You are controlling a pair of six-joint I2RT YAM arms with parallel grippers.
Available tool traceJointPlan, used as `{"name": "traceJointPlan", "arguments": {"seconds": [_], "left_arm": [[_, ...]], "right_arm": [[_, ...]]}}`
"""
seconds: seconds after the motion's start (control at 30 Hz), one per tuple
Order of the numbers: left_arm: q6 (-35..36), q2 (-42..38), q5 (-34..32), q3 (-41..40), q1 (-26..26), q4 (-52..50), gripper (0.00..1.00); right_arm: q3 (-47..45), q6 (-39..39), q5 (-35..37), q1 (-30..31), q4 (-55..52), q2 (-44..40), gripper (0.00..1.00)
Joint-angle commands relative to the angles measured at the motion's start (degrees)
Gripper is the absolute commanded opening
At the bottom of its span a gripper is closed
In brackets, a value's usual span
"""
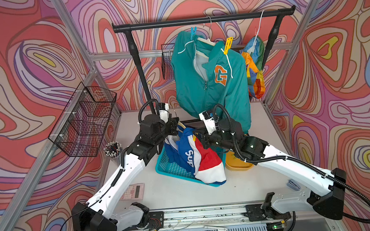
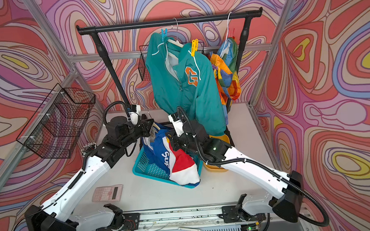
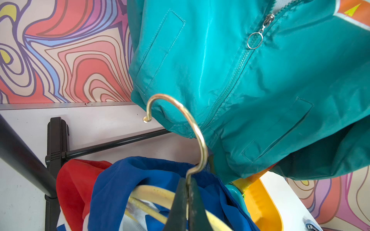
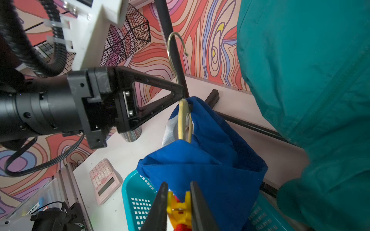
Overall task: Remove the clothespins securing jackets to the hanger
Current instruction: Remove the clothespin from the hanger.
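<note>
Over the teal basket (image 1: 164, 165), where the blue jacket (image 1: 187, 151) drapes, the right gripper (image 4: 178, 187) pinches a yellow clothespin (image 4: 178, 208), long axis along the fingers (image 4: 160, 204), forked end toward their tips. At the basket's far edge the left gripper (image 3: 187, 181) clamps the hanger hook (image 3: 193, 122), curving upward. Beyond the basket, a blue clothespin (image 1: 193, 33) and second yellow clothespin (image 1: 228, 44) stand nearly upright on the shoulders of the teal jacket (image 1: 211, 90).
</note>
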Motion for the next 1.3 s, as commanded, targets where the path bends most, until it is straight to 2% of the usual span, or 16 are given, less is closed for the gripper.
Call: {"name": "traceJointPlan", "arguments": {"seconds": [0.0,0.1,0.2,0.53,0.97,1.27], "left_arm": [[-0.6,-1.2,-0.3,0.2,-0.3,1.2,0.0],[-0.8,-1.1,-0.5,0.2,-0.3,1.3,0.0],[-0.9,-1.1,-0.4,0.2,-0.3,1.4,0.0],[-0.6,-1.2,-0.8,0.1,-0.3,1.1,0.0],[-0.3,-1.3,-1.7,0.1,-0.3,0.5,0.0],[-0.2,-1.4,-2.0,0.0,-0.3,0.1,0.0]], "right_arm": [[1.0,0.4,-0.8,0.3,-1.9,0.8,0.27],[1.4,0.4,-1.4,0.3,-2.6,1.2,0.34],[1.8,0.7,-1.5,0.3,-3.2,1.6,0.36],[1.5,0.6,0.3,0.3,-2.8,1.1,0.25],[1.6,1.9,1.0,0.4,-2.2,0.2,0.32],[1.6,2.1,1.8,0.7,-1.8,-0.4,0.15]]}}
